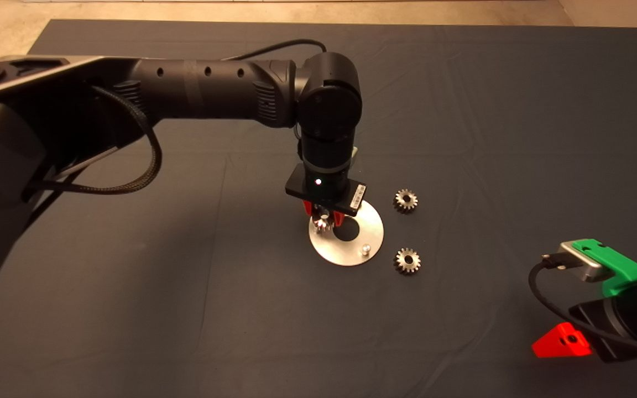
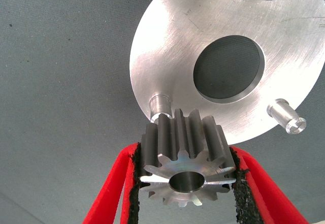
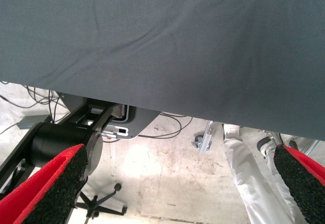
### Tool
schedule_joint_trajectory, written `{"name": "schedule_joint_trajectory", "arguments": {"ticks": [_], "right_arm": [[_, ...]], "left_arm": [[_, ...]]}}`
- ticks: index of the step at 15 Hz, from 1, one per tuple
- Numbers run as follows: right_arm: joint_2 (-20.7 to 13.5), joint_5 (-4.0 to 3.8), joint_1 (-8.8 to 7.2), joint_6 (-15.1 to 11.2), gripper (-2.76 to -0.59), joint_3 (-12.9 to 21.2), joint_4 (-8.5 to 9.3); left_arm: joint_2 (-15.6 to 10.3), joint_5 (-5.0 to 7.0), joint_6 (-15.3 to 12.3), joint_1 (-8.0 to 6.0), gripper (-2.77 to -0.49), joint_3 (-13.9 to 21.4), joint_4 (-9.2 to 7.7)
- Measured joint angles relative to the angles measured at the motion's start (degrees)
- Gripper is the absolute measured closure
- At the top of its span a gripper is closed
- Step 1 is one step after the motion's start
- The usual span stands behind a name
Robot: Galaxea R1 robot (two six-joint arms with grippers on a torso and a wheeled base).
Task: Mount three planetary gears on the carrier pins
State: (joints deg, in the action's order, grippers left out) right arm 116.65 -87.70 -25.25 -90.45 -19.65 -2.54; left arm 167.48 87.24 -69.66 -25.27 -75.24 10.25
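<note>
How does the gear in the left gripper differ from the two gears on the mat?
The held gear is clamped between the left gripper fingers above the disc, close to a carrier pin; the loose gears lie flat on the mat, beside the disc, untouched. All three look alike: small, toothed, centre-bored.

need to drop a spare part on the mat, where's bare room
Bare mat left of the disc, under the left arm, and far of it. Crowded around the disc: left gripper holding a gear, two loose gears right; right gripper parked lower right.
</note>
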Motion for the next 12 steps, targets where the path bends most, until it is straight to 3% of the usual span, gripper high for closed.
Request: {"name": "schedule_joint_trajectory", "arguments": {"ticks": [9, 12], "right_arm": [[0.0, 0.00, 0.00, 0.0, -2.74, 0.0, 0.00], [0.0, 0.00, 0.00, 0.0, -2.73, 0.0, 0.00]], "left_arm": [[0.0, 0.00, 0.0, 0.12, -0.99, 0.3, 0.00], [-0.1, 0.02, 0.0, 1.13, -0.99, 0.9, 0.00]]}}
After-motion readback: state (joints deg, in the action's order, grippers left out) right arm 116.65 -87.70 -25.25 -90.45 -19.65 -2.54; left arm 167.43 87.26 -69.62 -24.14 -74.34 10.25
